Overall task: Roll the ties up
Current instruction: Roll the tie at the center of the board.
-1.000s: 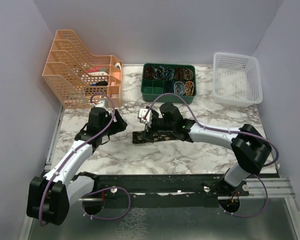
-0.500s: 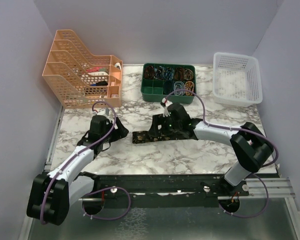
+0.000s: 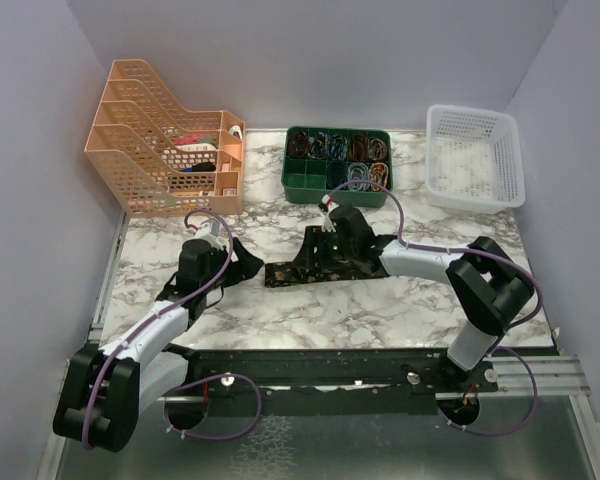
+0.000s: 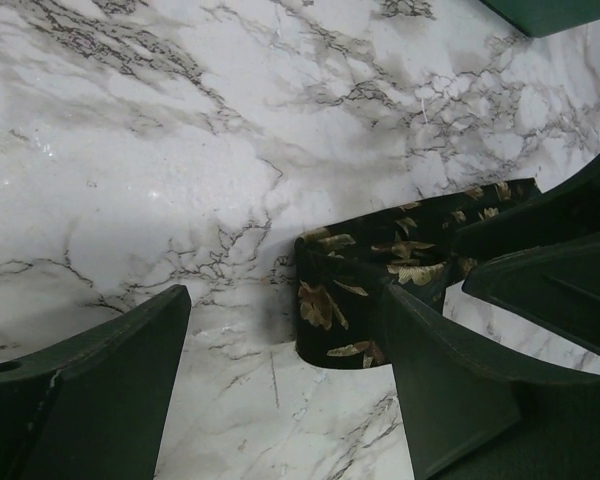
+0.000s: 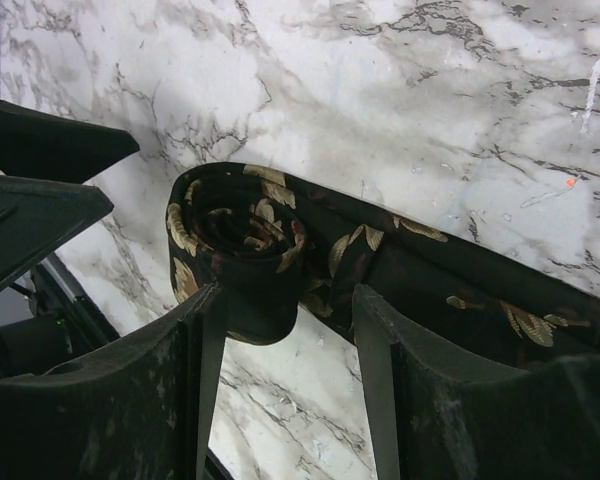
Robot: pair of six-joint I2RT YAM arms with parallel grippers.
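Observation:
The tie (image 3: 325, 268) lies flat across the middle of the marble table, black with tan-gold leaf flecks. Its left end is wound into a small roll (image 5: 235, 235) that stands on edge (image 4: 345, 300). My right gripper (image 5: 285, 330) reaches over the tie with its jaws part-way apart. The roll sits at the left fingertip (image 5: 202, 330) and the flat strip at the other, with marble showing in the gap behind. My left gripper (image 4: 280, 400) is open on bare marble just left of the roll (image 3: 277, 274), its right finger beside it and nothing between the fingers.
An orange file rack (image 3: 165, 150) stands at the back left. A green compartment tray (image 3: 337, 165) holding rolled items is at the back centre, and a white basket (image 3: 475, 155) at the back right. A black rail runs along the table's near edge.
My right gripper has turned and settled lower over the tie's rolled end, and its jaws have narrowed. My left arm has drawn slightly nearer and stays open.

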